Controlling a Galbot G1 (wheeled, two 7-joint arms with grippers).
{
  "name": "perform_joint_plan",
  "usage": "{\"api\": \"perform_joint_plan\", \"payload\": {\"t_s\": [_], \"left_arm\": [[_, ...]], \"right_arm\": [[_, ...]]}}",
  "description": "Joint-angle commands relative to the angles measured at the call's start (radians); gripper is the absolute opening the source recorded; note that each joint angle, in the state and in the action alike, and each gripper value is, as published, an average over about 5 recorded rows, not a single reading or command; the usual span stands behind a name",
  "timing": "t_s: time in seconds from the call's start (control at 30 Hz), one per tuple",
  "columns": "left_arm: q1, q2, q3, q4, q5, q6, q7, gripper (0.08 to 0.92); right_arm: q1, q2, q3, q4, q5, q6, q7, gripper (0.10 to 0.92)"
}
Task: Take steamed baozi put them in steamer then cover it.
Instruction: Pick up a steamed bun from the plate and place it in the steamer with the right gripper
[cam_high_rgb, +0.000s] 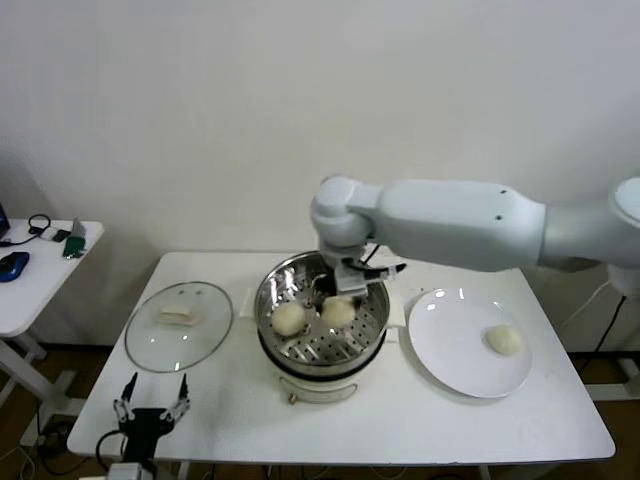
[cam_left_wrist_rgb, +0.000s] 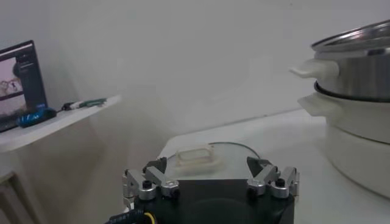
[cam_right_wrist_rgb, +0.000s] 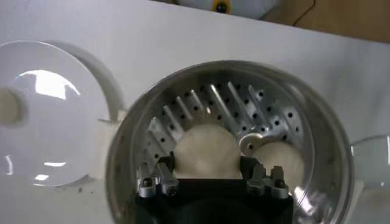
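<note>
Fingers of the right gripper (cam_right_wrist_rgb: 207, 176) spread apart — a baozi (cam_right_wrist_rgb: 206, 148) between them, inside the steamer (cam_right_wrist_rgb: 317, 131).

On the tabletop (cam_high_rgb: 400, 430) the steamer (cam_high_rgb: 372, 322) stands at the centre, one baozi (cam_high_rgb: 289, 318) on its perforated tray. The cover (cam_high_rgb: 178, 325) lies flat toward the left edge, apart from the steamer. A plate (cam_high_rgb: 450, 350) sits just right of the steamer, one bun (cam_high_rgb: 504, 341) on its right part. The right gripper (cam_high_rgb: 342, 290) hangs inside the steamer holding a second bun; the left gripper (cam_high_rgb: 151, 411) waits at the front-left corner. A side table (cam_high_rgb: 30, 285) stands beyond the left edge.
</note>
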Motion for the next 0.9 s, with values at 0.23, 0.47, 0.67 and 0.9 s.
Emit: {"api": "perform_joint_plan", "payload": {"t_s": [0.23,0.47,0.67,0.9], "left_arm": [[0.001,-0.001,-0.002,0.014,-0.01,-0.003,0.0,0.823],[0.0,0.0,-0.004,0.018,-0.013,-0.004,0.0,0.823],[-0.003,0.0,-0.004,0.02,-0.013,-0.003,0.0,0.823],[-0.005,-0.001,-0.002,0.023,-0.014,-0.003,0.0,0.823]], "right_arm": [[-0.067,0.097,-0.035,-0.033,0.058,0.017,-0.043,0.696],[-0.06,0.084,-0.047,-0.021,0.094,0.014,-0.083,0.696],[-0.059,0.075,-0.047,-0.017,0.094,0.008,-0.099,0.7],[-0.057,0.072,-0.029,-0.022,0.071,-0.006,-0.089,0.801]]}}
